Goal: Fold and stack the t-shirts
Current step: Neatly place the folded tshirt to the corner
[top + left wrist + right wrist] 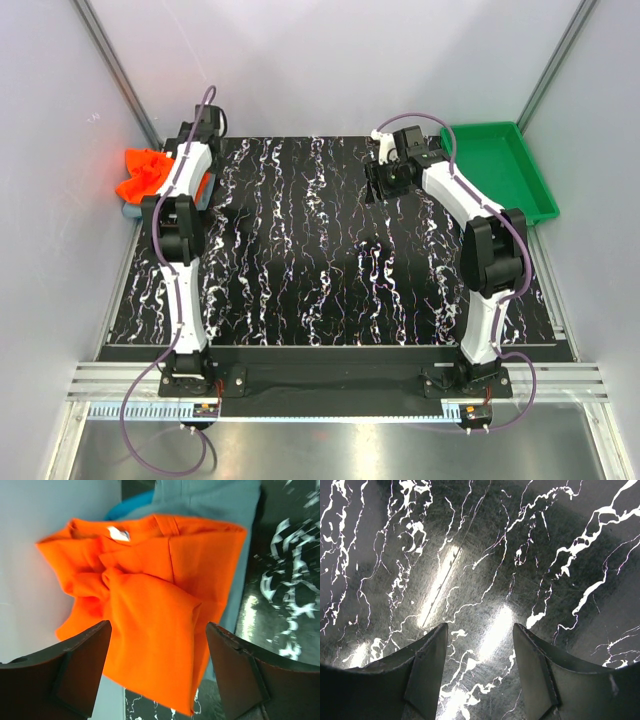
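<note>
The orange-red t-shirt (145,171) lies loosely folded at the table's far left edge, on top of the grey-blue t-shirt (131,211), of which only an edge shows. In the left wrist view the orange shirt (150,600) covers most of the grey-blue one (210,500). My left gripper (157,652) is open, its jaws wide apart above the orange shirt and not touching it. My right gripper (480,650) is open and empty over bare marbled table at the far right (388,178).
A rigid green tray (497,165) stands at the far right corner, just right of my right arm. The black marbled tabletop (320,260) spreads between the arms. Grey walls close in on both sides.
</note>
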Controlling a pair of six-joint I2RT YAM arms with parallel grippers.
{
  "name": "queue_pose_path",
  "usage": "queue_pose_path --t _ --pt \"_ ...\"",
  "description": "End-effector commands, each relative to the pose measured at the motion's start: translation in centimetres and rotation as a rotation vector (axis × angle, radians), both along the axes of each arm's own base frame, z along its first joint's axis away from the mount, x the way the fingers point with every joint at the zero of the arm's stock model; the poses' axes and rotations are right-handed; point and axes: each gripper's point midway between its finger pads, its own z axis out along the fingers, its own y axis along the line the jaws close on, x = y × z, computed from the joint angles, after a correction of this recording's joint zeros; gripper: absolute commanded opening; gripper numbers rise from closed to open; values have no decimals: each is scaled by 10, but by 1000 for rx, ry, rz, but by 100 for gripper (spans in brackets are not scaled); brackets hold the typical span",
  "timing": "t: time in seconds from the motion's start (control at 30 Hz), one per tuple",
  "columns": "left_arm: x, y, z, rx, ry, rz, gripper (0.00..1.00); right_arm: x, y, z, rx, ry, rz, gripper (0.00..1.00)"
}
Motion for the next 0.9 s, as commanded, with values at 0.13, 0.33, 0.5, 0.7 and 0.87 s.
queue_pose_path --t 0.13,0.33,0.5,0.7,0.87 --pt "10 8 -30 28 57 -47 77 1 2 18 17 -49 -4 63" --pt "17 8 -44 40 102 -73 76 6 4 16 54 -28 -17 62" --pt "14 26 -52 56 127 -40 76 10 4 16 89 -10 -30 62" --pt "7 26 -62 61 174 -57 41 17 -2 13 113 0 -48 62" --pt "3 21 -67 45 198 -77 26 24 -6 11 126 3 -68 62"
